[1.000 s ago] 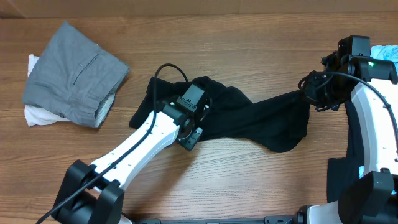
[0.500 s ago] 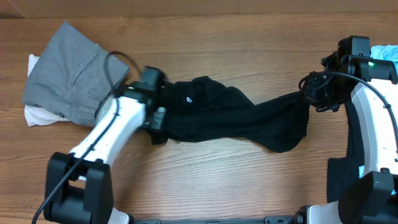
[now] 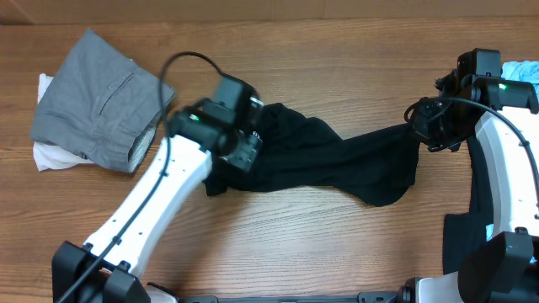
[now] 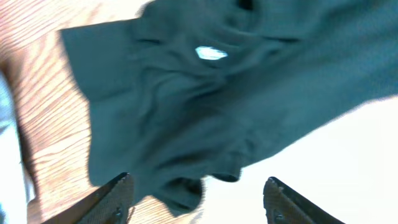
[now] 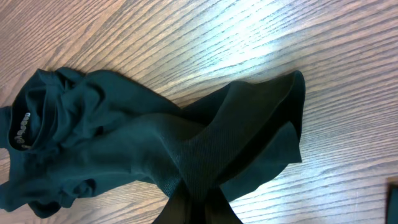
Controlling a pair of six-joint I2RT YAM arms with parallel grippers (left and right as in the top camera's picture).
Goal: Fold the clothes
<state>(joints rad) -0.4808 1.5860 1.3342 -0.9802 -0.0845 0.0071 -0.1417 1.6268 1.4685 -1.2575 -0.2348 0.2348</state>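
The left gripper (image 4: 198,186) has its two fingers (image 4: 115,198) spread wide with nothing between them. It hangs well above the crumpled left end of the black T-shirt (image 3: 337,160), and from its wrist view a small white logo mark (image 4: 210,53) shows on the cloth below. Across the table, the right gripper (image 3: 428,126) is clamped tight on the shirt's other end, the fabric bunched into a narrow twist where it runs in at the bottom of that wrist's view. Between the two, the shirt lies in a rumpled band across the middle of the wooden table (image 3: 295,252), heaped at the left and sagging toward the near edge at the right. Well off to the far left sits a folded grey garment (image 3: 101,101), resting on something white (image 3: 46,156) that pokes out beneath it. A bit of light-blue cloth (image 3: 522,71) shows at the right edge, behind the right arm
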